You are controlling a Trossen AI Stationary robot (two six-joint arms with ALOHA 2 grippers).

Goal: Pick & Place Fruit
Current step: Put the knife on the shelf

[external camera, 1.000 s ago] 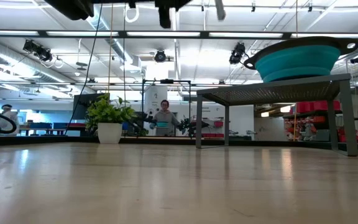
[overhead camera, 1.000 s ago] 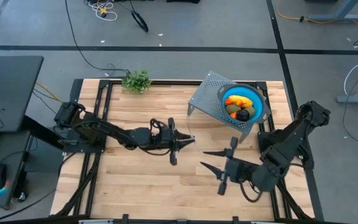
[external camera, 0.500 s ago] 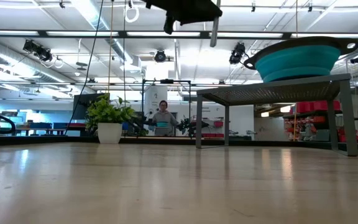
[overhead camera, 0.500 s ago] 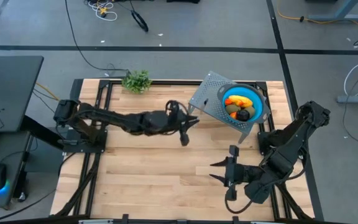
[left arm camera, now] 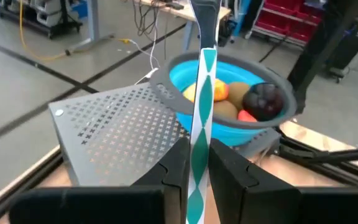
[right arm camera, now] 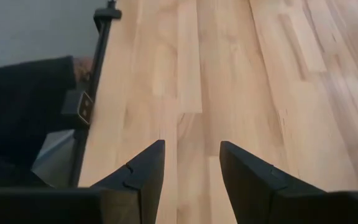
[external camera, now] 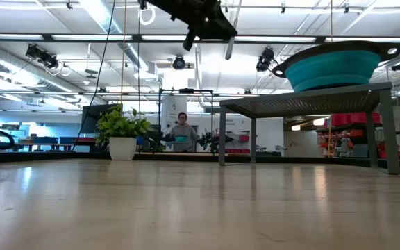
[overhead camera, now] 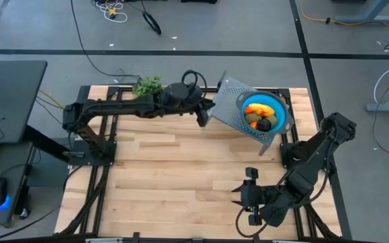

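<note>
The fruit point(overhead camera: 260, 116) lies in a blue bowl point(overhead camera: 280, 108) on a grey perforated stand point(overhead camera: 229, 106) at the table's far right. The left wrist view shows a dark purple ball point(left arm camera: 265, 99), an olive-green oval point(left arm camera: 225, 111) and yellow and orange-red pieces. My left gripper point(overhead camera: 204, 113) hovers just left of the stand, shut on a slim knife point(left arm camera: 199, 112) with a teal-and-white patterned length. My right gripper point(overhead camera: 240, 201) hangs open over bare wood near the table's near edge, with nothing between its fingers point(right arm camera: 143, 167). My left gripper pinches the knife's patterned teal-and-white length point(left arm camera: 197, 140) between its two fingers. The fingers point roughly level toward the stand, and the knife stands across them. The knife is lifted clear of the table, and one silver end point(external camera: 229, 47) hangs below the gripper.
A leafy green sprig point(overhead camera: 148, 87) stands at the far edge, left of the stand. Bare wooden table point(overhead camera: 167, 182) spreads between the two arms. In the low view a person point(external camera: 182, 130) stands far off in the room behind.
My left gripper has carried the knife up and toward the table's far edge, close to the stand, tipping from pointing downward to nearly level. My right gripper has drawn back toward the near edge, sunk a lot and tipped downward, staying open.
</note>
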